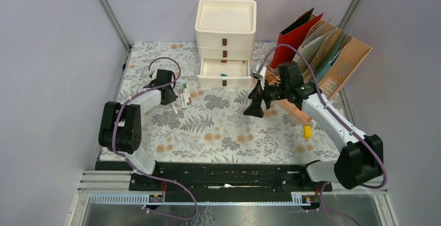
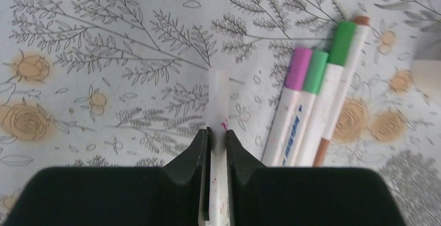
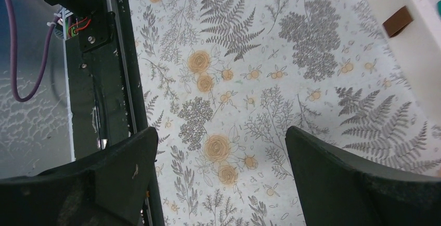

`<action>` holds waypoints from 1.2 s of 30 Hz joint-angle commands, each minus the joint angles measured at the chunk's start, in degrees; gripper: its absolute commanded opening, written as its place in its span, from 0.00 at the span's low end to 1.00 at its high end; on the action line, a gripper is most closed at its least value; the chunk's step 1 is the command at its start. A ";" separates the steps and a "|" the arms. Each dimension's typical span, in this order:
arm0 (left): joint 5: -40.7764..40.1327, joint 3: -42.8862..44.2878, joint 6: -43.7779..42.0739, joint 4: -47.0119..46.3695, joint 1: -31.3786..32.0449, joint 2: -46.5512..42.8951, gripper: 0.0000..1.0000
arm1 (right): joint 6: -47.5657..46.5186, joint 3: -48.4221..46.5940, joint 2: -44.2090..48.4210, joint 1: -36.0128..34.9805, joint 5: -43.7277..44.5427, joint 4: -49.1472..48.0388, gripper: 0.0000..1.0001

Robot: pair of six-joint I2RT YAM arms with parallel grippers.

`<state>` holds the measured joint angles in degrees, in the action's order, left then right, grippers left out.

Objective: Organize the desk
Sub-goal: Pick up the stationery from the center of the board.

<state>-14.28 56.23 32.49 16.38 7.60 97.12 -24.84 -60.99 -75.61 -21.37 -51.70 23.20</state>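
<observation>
The desk (image 1: 218, 127) is a pale cloth printed with ferns and orange flowers. At its left, my left gripper (image 2: 217, 135) is low over the cloth and shut on a white pen (image 2: 219, 96), whose capped end sticks out past the fingertips. Right beside it lie several markers (image 2: 312, 106) with pink, green and brown caps, side by side. In the top view the left gripper (image 1: 169, 97) is just left of those markers (image 1: 184, 96). My right gripper (image 1: 255, 109) hangs open above the middle of the desk; between its fingers (image 3: 119, 169) only cloth shows.
A cream drawer unit (image 1: 226, 21) stands at the back, its bottom drawer (image 1: 224, 69) pulled open with a small teal item (image 1: 223, 74) inside. A file rack (image 1: 333, 65) with folders stands at the back right. A small yellow object (image 1: 307, 131) lies near the right arm.
</observation>
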 commanded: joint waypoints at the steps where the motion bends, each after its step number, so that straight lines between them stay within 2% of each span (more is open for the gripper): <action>1: 4.53 -5.71 -0.69 -8.60 -0.21 -8.92 0.00 | 1.81 -0.87 -3.61 0.10 -1.26 -0.08 1.00; 5: 10.28 -13.09 0.09 -15.44 -0.13 -17.06 0.00 | 3.52 2.08 -3.14 0.10 -2.92 -5.02 1.00; 10: 22.51 -20.92 2.76 -23.30 0.39 -24.84 0.00 | 7.72 5.22 -2.83 0.14 -7.75 -11.61 1.00; 16: 30.59 -29.09 8.12 -36.90 4.71 -33.65 0.00 | 15.98 7.51 -4.15 0.06 -13.26 -19.90 1.00; 18: 32.07 -31.86 11.40 -43.41 6.38 -35.33 0.00 | 21.54 8.87 -4.48 0.04 -15.32 -25.46 1.00; 24: 30.31 -37.04 19.86 -60.42 13.92 -35.47 0.00 | 35.75 12.79 -5.55 -1.10 -18.51 -40.86 1.00; 30: 22.07 -37.14 21.64 -68.91 22.95 -33.61 0.00 | 38.97 12.79 -8.39 -4.57 -16.15 -42.43 0.93; 36: 16.58 -36.36 22.08 -72.91 28.48 -31.65 0.00 | 41.65 12.88 -10.75 -6.80 -15.43 -45.23 0.89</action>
<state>7.66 19.00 53.39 -48.05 33.95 64.42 13.63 -48.07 -85.41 -26.94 -66.98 -17.10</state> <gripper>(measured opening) 0.156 0.895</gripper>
